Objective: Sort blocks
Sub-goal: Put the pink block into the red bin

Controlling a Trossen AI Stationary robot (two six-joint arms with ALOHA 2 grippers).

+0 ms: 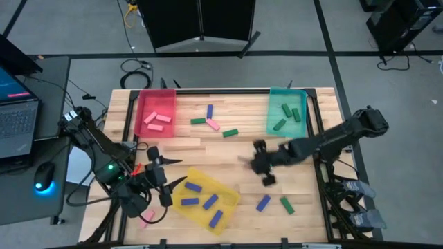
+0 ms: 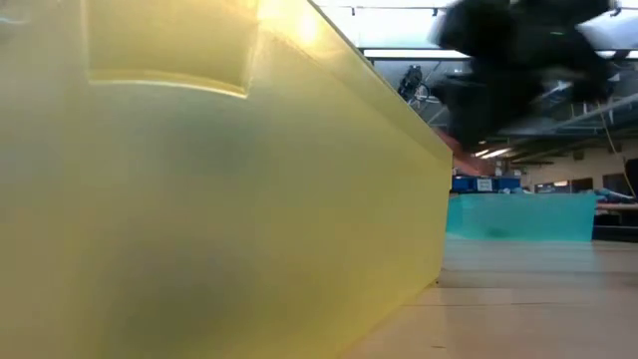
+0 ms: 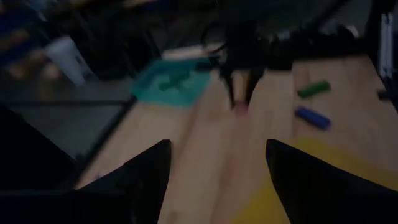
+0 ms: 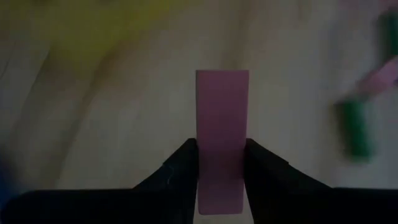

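Note:
My right gripper (image 1: 260,163) is over the middle of the table, shut on a pink block (image 4: 222,118). My left gripper (image 1: 163,184) is open and touches nothing. It stands at the near left beside the yellow tray (image 1: 205,198), which holds blue blocks. The red tray (image 1: 156,111) has pink blocks in it and the teal tray (image 1: 287,111) green ones. Loose blocks lie flat on the wood: blue (image 1: 210,111), green (image 1: 199,121), pink (image 1: 213,125) and green (image 1: 230,133) at the far middle, blue (image 1: 263,203) and green (image 1: 286,205) near. Another pink one (image 1: 147,218) lies by the left arm. My right gripper pinches the pink block between its two fingers (image 4: 186,171), which lie on the block's two long sides near one end (image 4: 222,158). The other end (image 4: 222,81) sticks out past the fingertips. In the left wrist view the fingers (image 3: 242,81) point down from above. The block is clear of the table.
In the low view the yellow tray's wall (image 2: 199,199) fills most of the picture, with the teal tray (image 2: 518,214) beyond it. A laptop (image 1: 15,111) and a mouse (image 1: 43,178) sit on a side table to the left. Bare wood lies between the trays.

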